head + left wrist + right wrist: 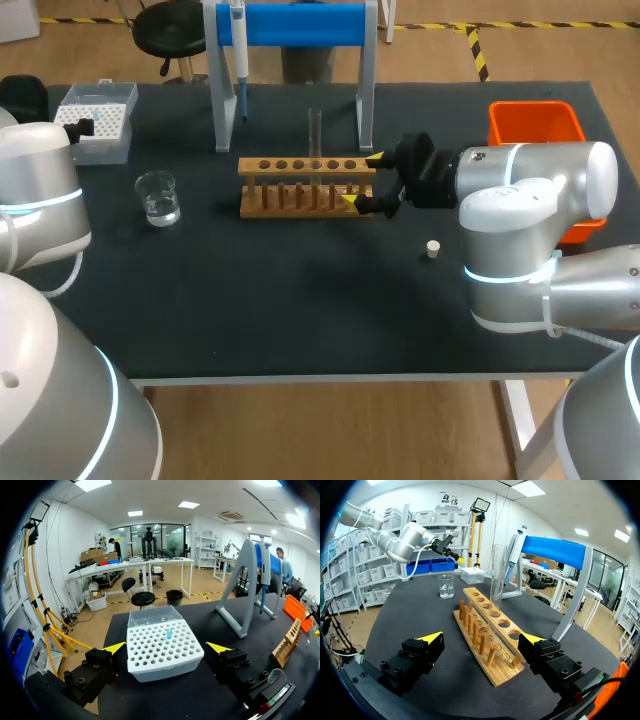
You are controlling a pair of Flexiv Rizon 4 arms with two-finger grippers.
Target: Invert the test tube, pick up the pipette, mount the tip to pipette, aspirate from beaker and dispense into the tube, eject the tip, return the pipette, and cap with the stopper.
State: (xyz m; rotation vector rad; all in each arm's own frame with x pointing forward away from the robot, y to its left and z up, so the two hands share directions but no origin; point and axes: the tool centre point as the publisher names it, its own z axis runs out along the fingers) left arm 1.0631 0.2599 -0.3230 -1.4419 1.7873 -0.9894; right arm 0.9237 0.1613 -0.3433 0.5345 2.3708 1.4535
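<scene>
Right gripper [482, 637], released, straddled the wooden rack [487, 665] end; left gripper [167, 647], also released, had the tip box [160, 657] at twelve o'clock.

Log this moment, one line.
tube upright in rack | right gripper open at rack end | left gripper open before tip box | pipette on stand | stopper on table

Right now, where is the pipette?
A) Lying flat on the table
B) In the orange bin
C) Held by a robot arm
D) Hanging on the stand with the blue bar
D: the pipette hangs upright from the stand with the blue bar, behind the wooden rack.
</scene>
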